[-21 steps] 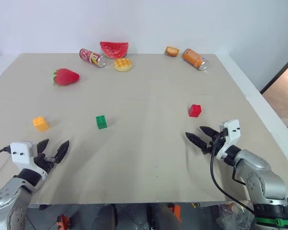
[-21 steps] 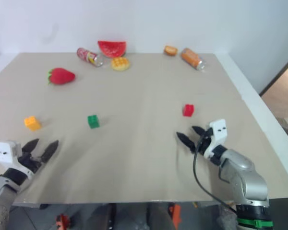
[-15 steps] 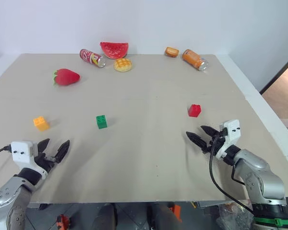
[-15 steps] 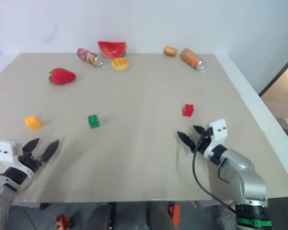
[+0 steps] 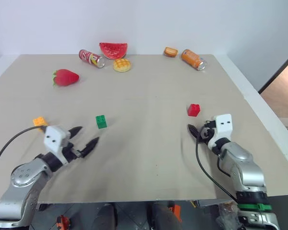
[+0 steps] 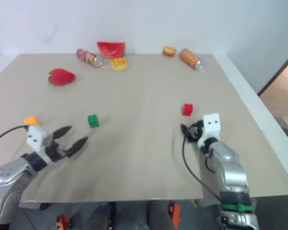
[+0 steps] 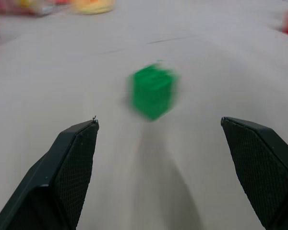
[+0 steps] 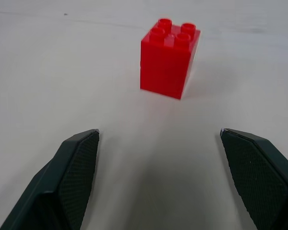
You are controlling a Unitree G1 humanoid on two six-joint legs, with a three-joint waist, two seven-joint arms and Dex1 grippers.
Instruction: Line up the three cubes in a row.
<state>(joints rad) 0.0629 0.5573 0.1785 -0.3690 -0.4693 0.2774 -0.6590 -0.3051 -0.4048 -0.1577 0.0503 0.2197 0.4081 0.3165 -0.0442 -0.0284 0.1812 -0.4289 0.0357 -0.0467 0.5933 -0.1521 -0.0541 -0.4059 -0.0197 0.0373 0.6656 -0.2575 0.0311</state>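
Observation:
Three studded cubes sit apart on the beige table [image 5: 149, 91]. The red cube [image 5: 194, 109] is at the right, the green cube [image 5: 101, 121] left of centre, and the orange-yellow cube [image 5: 39, 121] at the far left. My left gripper [image 5: 89, 134] is open just short of the green cube [image 7: 153, 91], a little to its left, and points at it. My right gripper [image 5: 196, 130] is open a short way in front of the red cube [image 8: 169, 60], on its near side, which stands upright ahead of the gap between the fingers. Neither gripper touches anything.
Along the far edge lie a red strawberry toy [image 5: 65, 77], a red can [image 5: 91, 58], a watermelon slice [image 5: 113, 49], a round waffle toy [image 5: 122, 64], a small orange bread toy [image 5: 171, 51] and an orange can [image 5: 194, 59]. The table's white right border [image 5: 259, 108] runs close to my right arm.
My left arm has swung forward and to the right, bringing its gripper close to the green cube. My right gripper has moved forward toward the red cube. Both stay open.

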